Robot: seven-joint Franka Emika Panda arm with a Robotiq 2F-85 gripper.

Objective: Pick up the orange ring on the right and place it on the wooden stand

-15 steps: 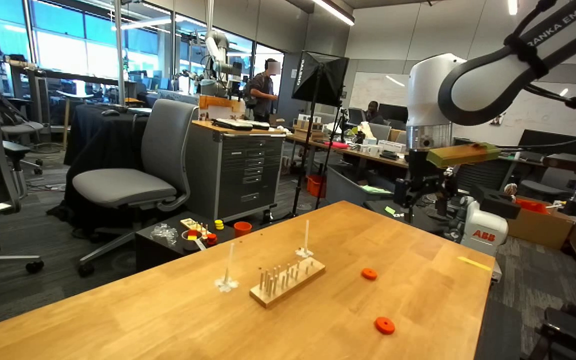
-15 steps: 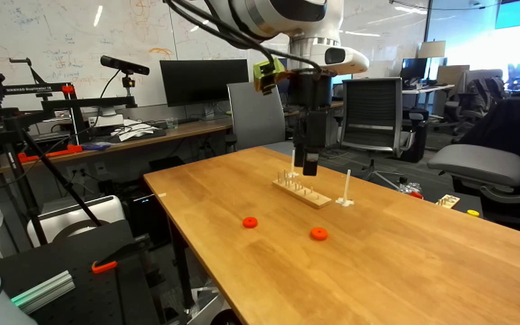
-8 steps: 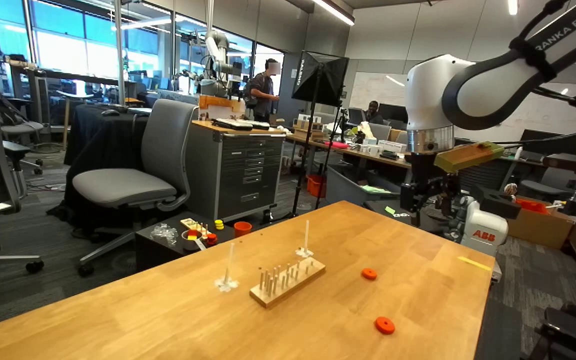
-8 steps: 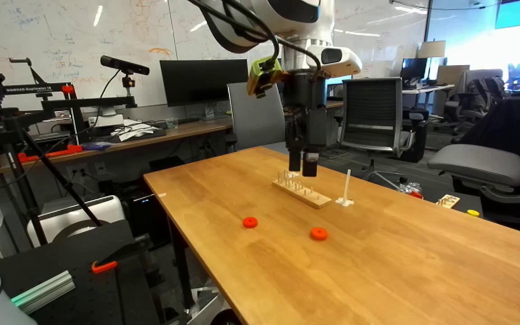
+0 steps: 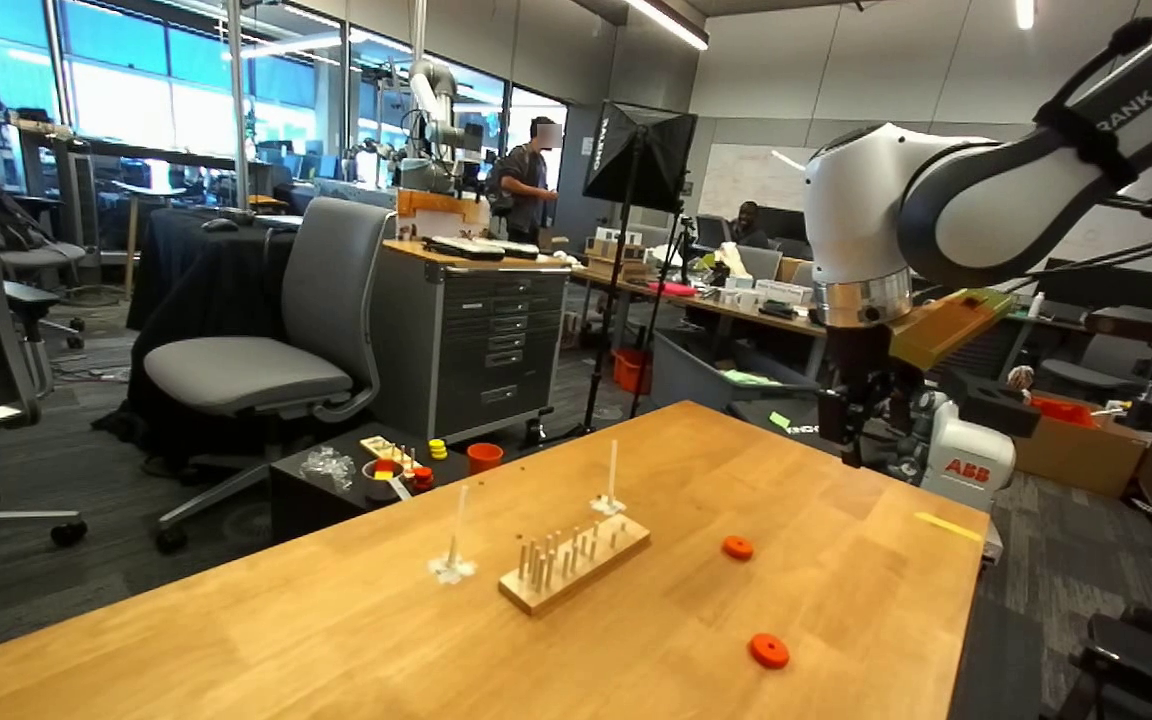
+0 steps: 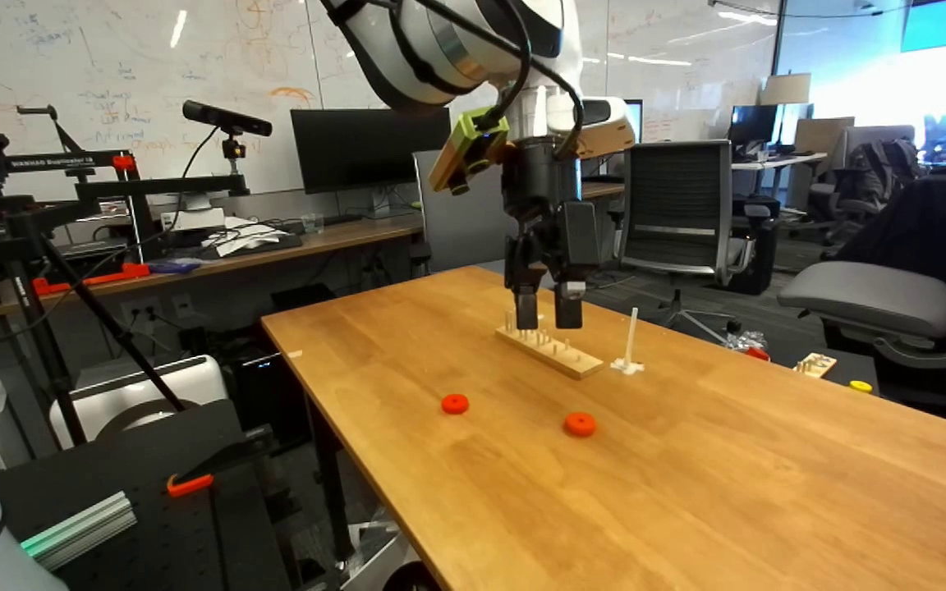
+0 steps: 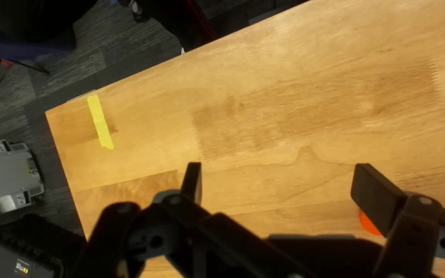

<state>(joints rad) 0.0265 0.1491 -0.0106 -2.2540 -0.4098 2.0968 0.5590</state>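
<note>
Two alike red-orange rings lie flat on the table. In an exterior view the right one point(image 6: 580, 424) is nearer the camera, the left one point(image 6: 455, 404) farther. In an exterior view from the opposite end, the same right ring point(image 5: 737, 548) is farther and the left ring point(image 5: 769, 651) nearer. The pale wooden stand point(image 5: 576, 563) with thin upright pegs also shows in an exterior view point(image 6: 551, 353). No ring is on it. My gripper point(image 6: 548, 316) is open, empty and raised above the table. In the wrist view, part of a ring point(image 7: 368, 224) shows behind its right finger.
Two thin upright posts stand beside the stand, the near one point(image 5: 455, 540) and the far one point(image 5: 612, 490). Yellow tape point(image 7: 100, 122) marks a table corner. A white ABB arm point(image 5: 966, 460) stands beyond the table edge. A black box point(image 5: 336, 510) holds small parts.
My gripper has moved lower, and the wrist has turned. The fingers look wider apart in an exterior view. Both rings and the stand have not moved.
</note>
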